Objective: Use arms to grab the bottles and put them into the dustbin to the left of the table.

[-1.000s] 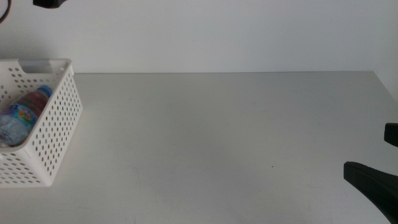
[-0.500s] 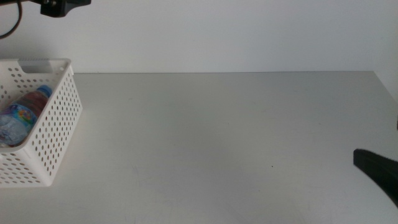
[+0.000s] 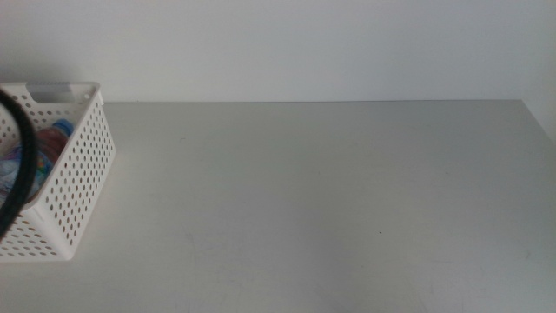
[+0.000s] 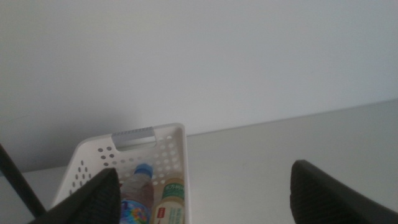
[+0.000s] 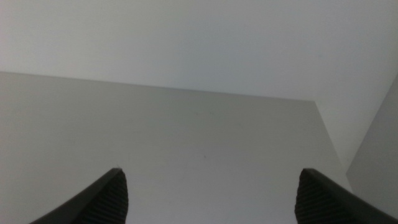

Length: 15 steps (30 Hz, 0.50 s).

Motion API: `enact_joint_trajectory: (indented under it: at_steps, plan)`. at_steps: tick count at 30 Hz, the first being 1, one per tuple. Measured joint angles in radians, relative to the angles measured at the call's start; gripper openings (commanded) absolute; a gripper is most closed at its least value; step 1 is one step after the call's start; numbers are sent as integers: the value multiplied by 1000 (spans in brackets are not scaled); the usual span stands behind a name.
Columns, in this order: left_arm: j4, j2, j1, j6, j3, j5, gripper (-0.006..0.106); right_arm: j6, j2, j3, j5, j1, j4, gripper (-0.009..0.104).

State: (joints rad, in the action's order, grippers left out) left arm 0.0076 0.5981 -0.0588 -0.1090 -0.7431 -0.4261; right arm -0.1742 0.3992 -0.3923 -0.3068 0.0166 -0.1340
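Observation:
The white perforated dustbin (image 3: pixel 82 165) stands at the table's (image 3: pixel 313 191) left end. The clear blue-capped water bottle (image 3: pixel 57 132) lies inside it. The left wrist view shows the dustbin (image 4: pixel 178 140) with the water bottle (image 4: pixel 140 176) and the yellow bottle with the green label (image 4: pixel 172 198) side by side inside. I cannot make out the red can. My left gripper (image 4: pixel 206 168) is open and empty, above and apart from the dustbin. My right gripper (image 5: pixel 211 171) is open and empty over bare table (image 5: pixel 186 143). Neither gripper shows in the middle view.
A black cable (image 3: pixel 24 165) curves in front of the dustbin's left part; it also shows in the left wrist view (image 4: pixel 18 180). The table's right edge (image 5: pixel 329 140) lies close to the right gripper. A plain white wall stands behind the table.
The right gripper has drawn back out of the middle view at the lower right. The dark arm part at the top left has gone, and a black cable now hangs across the dustbin.

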Motion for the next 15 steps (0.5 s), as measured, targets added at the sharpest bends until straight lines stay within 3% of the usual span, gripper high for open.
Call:
enact_joint_trajectory:
  at_steps: [4, 6, 15]
  plan:
    - [-134, -135, 22, 1, 200, 173, 94, 0, -124, 141, -1, -2, 0, 78]
    - [-161, -196, 24, 3, 291, 226, 94, 0, -184, 205, -1, -2, 0, 78]
    - [-167, -450, 28, 3, 676, 248, 94, 0, -393, 402, -1, -2, 0, 78]
